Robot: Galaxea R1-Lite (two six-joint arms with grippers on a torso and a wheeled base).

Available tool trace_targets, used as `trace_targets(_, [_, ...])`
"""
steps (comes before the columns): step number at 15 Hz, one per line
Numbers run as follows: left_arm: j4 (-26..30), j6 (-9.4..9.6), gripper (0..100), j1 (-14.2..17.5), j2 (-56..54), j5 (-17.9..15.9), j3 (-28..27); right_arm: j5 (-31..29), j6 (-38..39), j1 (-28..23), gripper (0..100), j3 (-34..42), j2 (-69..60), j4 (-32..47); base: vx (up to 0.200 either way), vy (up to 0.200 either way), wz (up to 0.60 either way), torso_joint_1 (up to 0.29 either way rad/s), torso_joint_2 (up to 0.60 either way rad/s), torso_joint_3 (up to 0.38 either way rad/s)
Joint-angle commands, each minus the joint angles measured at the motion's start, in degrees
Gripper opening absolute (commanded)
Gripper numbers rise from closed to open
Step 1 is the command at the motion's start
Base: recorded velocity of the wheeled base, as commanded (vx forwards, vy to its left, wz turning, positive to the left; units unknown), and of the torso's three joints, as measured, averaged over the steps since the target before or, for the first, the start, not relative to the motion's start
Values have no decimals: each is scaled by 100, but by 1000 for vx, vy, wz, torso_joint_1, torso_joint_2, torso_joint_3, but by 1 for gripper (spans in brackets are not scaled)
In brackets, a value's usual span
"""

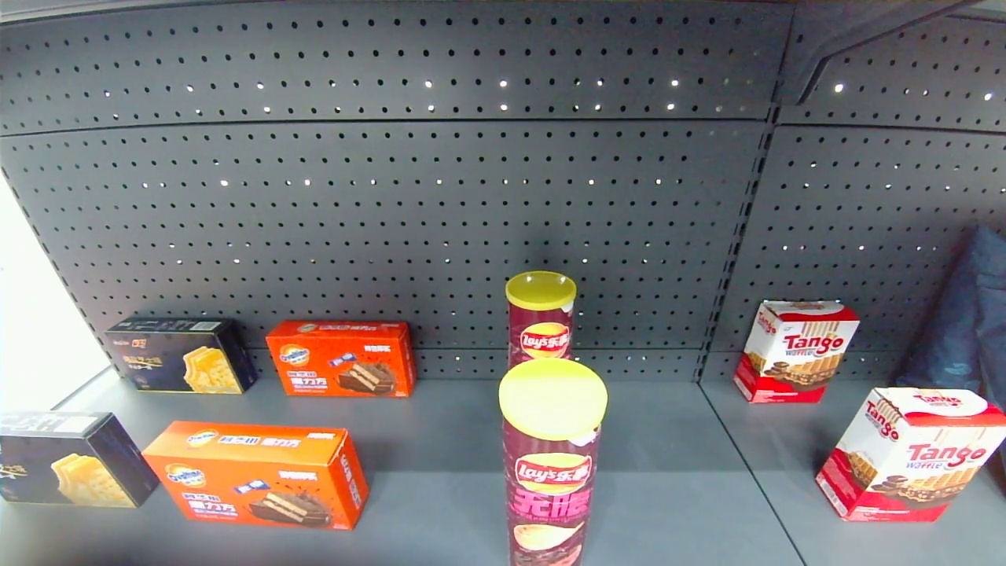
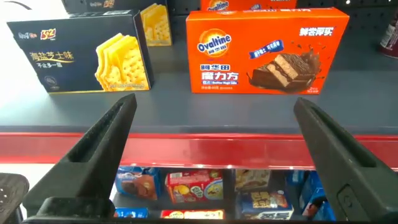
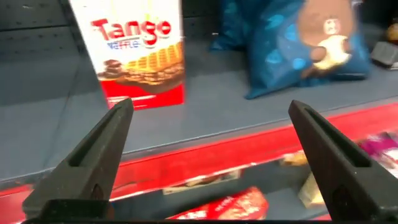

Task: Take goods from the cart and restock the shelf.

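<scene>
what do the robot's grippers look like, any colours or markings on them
Both look alike. The left gripper has two long matte black fingers, wedge-shaped, broad at the base and tapering to narrow tips, with flat inner faces. The right gripper has the same black tapering fingers. Their surfaces are plain, without print or colour accents.

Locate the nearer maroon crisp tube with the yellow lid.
In the head view the nearer maroon crisp tube stands upright mid-front on the grey shelf, directly before a second identical tube, right of the front orange box.
</scene>
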Motion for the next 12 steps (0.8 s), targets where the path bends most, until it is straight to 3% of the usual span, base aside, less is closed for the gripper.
trace_targets(1, [-1,-3,100,2,-2,2,2,352,-41,14,100,-1,33,-14,0,0,0,0,0,0])
trace_targets(3, [-1,-21,100,-7,-2,-16,2,1486,-243,14,100,7,33,267,0,0,0,0,0,0])
trace_targets(6, [-1,-100,100,-7,-2,-253,-6,1310,109,49,100,-1,24,355,0,0,0,0,0,0])
trace_targets(12, [-1,-100,100,2,-2,-332,-6,1310,91,49,100,-1,24,355,0,0,0,0,0,0])
